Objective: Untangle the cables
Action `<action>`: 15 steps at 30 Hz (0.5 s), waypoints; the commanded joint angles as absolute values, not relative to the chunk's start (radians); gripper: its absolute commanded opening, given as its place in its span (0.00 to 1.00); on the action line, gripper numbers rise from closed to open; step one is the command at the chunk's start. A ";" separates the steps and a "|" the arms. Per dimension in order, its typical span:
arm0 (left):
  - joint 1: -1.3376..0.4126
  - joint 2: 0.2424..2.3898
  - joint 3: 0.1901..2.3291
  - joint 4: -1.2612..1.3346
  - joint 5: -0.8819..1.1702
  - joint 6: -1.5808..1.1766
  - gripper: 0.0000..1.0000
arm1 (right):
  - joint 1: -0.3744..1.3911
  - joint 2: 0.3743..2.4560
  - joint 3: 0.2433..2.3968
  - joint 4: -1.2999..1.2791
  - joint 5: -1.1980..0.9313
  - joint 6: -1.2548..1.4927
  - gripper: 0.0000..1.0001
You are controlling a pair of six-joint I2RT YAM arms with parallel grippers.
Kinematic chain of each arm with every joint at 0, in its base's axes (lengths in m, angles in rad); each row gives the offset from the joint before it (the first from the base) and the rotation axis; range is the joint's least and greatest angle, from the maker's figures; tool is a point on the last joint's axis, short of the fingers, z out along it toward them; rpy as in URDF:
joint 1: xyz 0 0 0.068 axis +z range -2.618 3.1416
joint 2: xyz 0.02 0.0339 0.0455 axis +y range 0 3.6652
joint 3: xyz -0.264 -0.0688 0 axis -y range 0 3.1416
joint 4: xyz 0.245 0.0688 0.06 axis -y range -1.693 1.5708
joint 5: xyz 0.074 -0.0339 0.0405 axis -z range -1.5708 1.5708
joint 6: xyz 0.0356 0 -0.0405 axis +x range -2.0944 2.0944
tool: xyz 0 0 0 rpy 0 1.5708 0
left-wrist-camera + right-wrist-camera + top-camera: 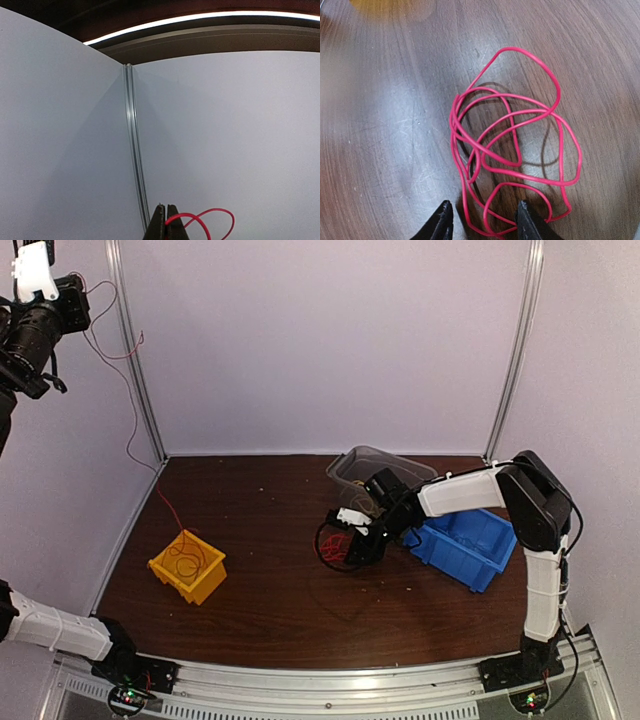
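Resting on scratched wood table (380,125): red cable (510,150) | walls (330,340) pale

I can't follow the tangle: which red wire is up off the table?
The thin red wire pinched in the left pincer, raised high in the air; the other red wire lies looped on the table at the right pincer.

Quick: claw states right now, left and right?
Left claw: closed on a red wire.
Right claw: open, straddling the red tangle, not gripping it.
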State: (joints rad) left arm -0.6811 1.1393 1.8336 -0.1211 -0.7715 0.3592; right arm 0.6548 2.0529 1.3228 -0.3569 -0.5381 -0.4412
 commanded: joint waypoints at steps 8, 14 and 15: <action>-0.676 1.085 1.664 -0.133 -0.831 0.327 0.00 | 0.645 2.065 1.276 -0.459 -0.493 -0.434 0.45; -0.676 1.007 1.501 -0.212 -0.855 0.208 0.00 | 0.645 2.073 1.273 -0.459 -0.502 -0.435 0.45; -0.676 0.991 1.477 -0.224 -0.860 0.189 0.00 | 0.645 2.074 1.273 -0.459 -0.502 -0.434 0.46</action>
State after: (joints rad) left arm -0.6811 1.0508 1.5455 -0.1852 -0.8219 0.2890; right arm 0.6544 2.0510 1.3167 -0.3508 -0.5392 -0.4419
